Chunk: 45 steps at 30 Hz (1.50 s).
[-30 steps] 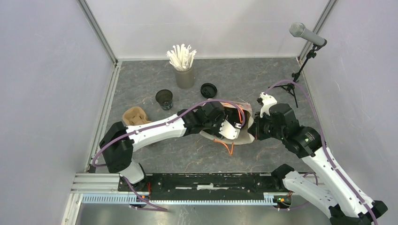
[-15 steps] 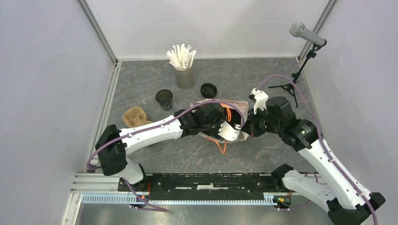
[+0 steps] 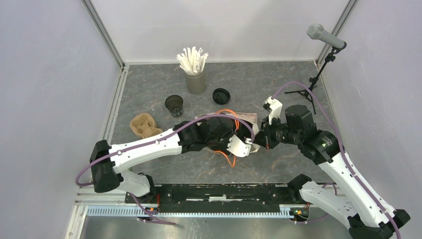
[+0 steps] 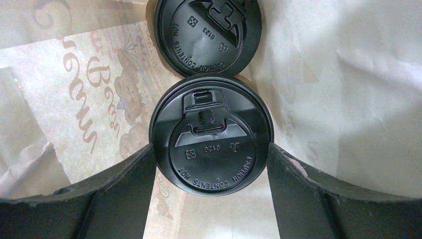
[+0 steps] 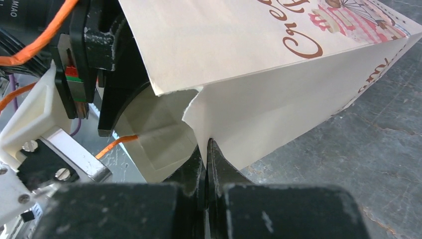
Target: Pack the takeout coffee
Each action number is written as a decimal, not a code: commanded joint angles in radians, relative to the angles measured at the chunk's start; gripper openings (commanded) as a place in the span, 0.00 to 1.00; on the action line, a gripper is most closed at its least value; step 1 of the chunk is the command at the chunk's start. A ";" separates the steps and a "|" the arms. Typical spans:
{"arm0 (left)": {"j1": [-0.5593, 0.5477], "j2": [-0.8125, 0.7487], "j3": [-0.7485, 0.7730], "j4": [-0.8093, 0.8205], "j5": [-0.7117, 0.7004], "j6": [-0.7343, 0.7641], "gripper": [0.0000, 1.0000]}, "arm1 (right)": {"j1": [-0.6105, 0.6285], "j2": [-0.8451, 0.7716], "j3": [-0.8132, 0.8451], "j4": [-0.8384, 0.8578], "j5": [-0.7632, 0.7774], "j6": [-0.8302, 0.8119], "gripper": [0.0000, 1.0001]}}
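Observation:
A printed paper bag (image 3: 249,118) with orange handles is mid-table, its mouth facing up. Inside it, in the left wrist view, are two lidded black cups: one (image 4: 211,164) sits between my left gripper's fingertips, which press on both sides of its lid, and the other (image 4: 209,30) stands just beyond it. My left gripper (image 4: 211,149) grips the near cup, deep in the bag (image 4: 348,99). My right gripper (image 5: 205,144) is shut on the torn edge of the bag's mouth (image 5: 278,99), at the bag's right side (image 3: 260,142).
An open black cup (image 3: 174,104) and a loose black lid (image 3: 221,95) sit behind the bag. A grey cup of white straws (image 3: 195,82) stands at the back. A brown pulp carrier (image 3: 143,124) lies left. A microphone stand (image 3: 313,79) is at the right rear.
Both arms and the bag have shifted a little left. The right gripper rose with the bag's edge. The left gripper stays inside the bag.

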 commanded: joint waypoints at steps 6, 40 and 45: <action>-0.042 -0.102 -0.050 -0.040 -0.072 -0.033 0.21 | 0.001 -0.050 -0.078 0.010 -0.051 -0.025 0.00; 0.050 -0.033 -0.002 -0.140 0.111 0.122 0.21 | 0.000 -0.020 -0.033 0.002 -0.058 -0.050 0.00; 0.052 -0.015 0.001 -0.131 0.108 0.123 0.20 | 0.000 -0.022 -0.031 0.005 -0.059 -0.048 0.00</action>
